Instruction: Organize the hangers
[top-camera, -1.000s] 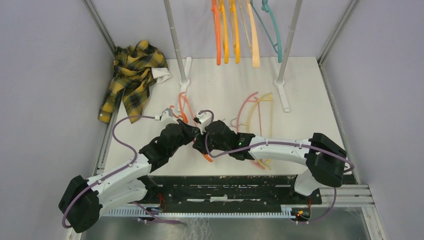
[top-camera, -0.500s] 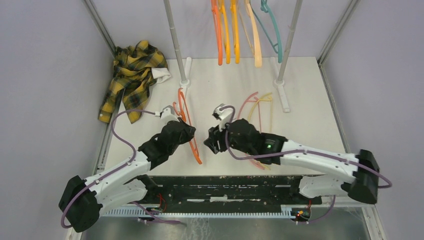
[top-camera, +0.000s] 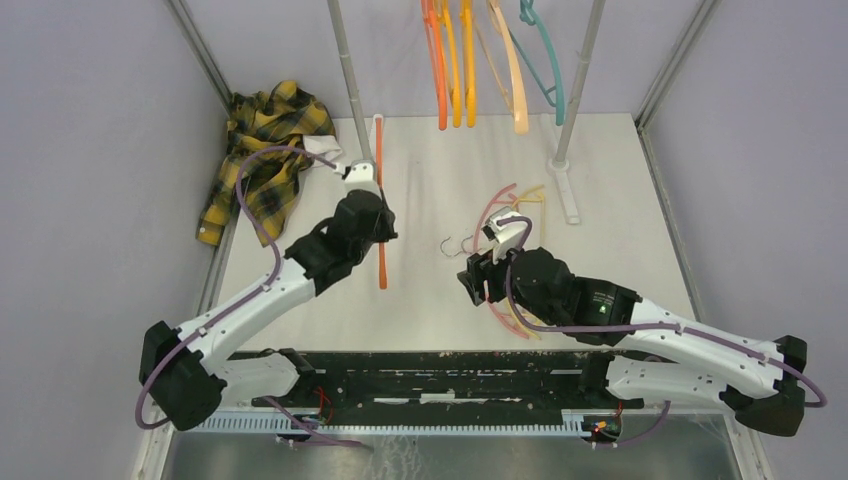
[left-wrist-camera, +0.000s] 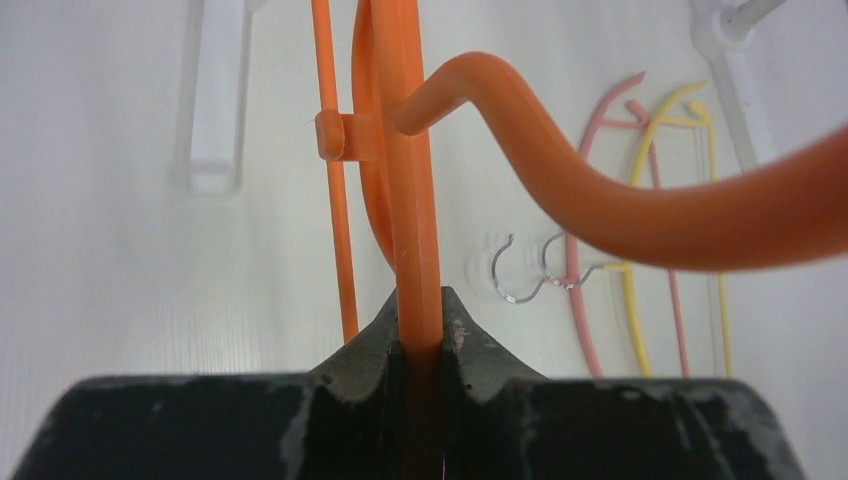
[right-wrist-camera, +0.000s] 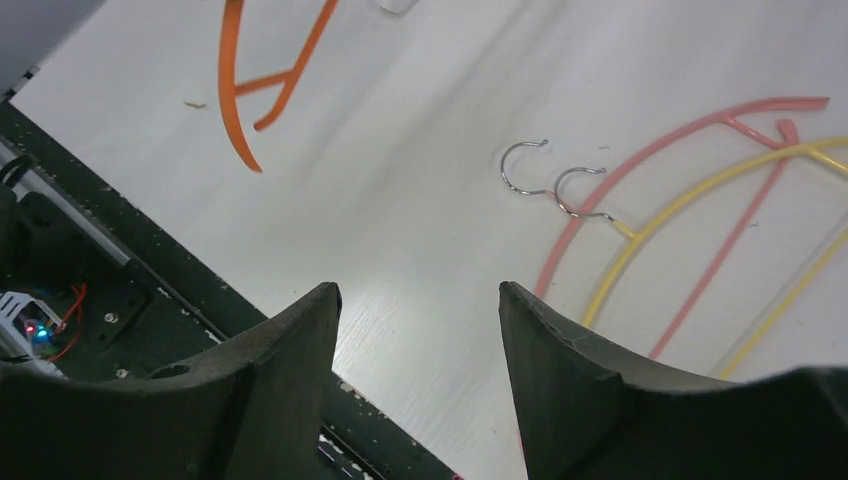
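Observation:
My left gripper (top-camera: 376, 228) (left-wrist-camera: 420, 302) is shut on an orange hanger (top-camera: 380, 170) (left-wrist-camera: 412, 200), held off the table and seen edge-on from above; its hook curls across the left wrist view. In the right wrist view the same orange hanger (right-wrist-camera: 236, 110) shows at the upper left. My right gripper (top-camera: 472, 282) (right-wrist-camera: 418, 292) stands open with nothing between its fingers, just left of a pink hanger (top-camera: 489, 215) (right-wrist-camera: 640, 170) and a yellow hanger (top-camera: 531, 198) (right-wrist-camera: 700, 190) lying flat together. Several more hangers (top-camera: 470, 70) hang from the rack at the back.
A plaid shirt (top-camera: 260, 150) lies bunched at the back left corner. Two grey rack poles (top-camera: 350, 90) (top-camera: 578, 90) rise from white feet (top-camera: 565, 185) on the table. The black base rail (top-camera: 440, 365) runs along the near edge.
My right gripper opened, let go of the orange hanger and drew back to the right. The left arm carried the hanger up and toward the back, turning it edge-on.

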